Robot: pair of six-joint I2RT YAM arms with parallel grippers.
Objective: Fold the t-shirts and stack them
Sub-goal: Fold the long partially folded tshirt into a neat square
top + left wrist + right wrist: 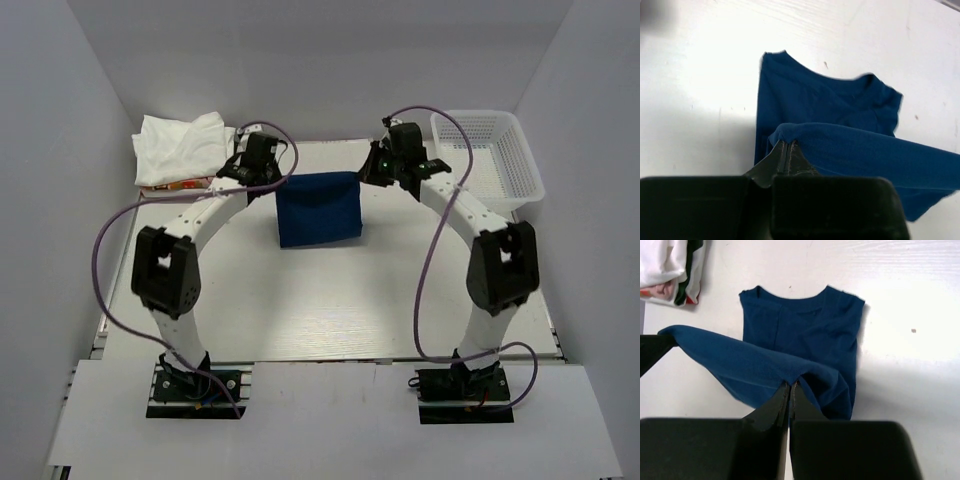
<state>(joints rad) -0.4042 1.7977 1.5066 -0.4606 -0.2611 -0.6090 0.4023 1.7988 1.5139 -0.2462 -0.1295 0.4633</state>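
closest in, the left gripper [786, 145] is pinching its jaws shut on a raised edge of the navy tee [840, 100], and the right gripper [791, 385] is clamping closed on the other end of that edge. the navy tee is lying folded on the table [330, 300], its lifted edge stretching between both grippers. white tees [180, 148] are sitting heaped to the left of the navy tee, and a mesh basket [525, 165] is standing to its right.
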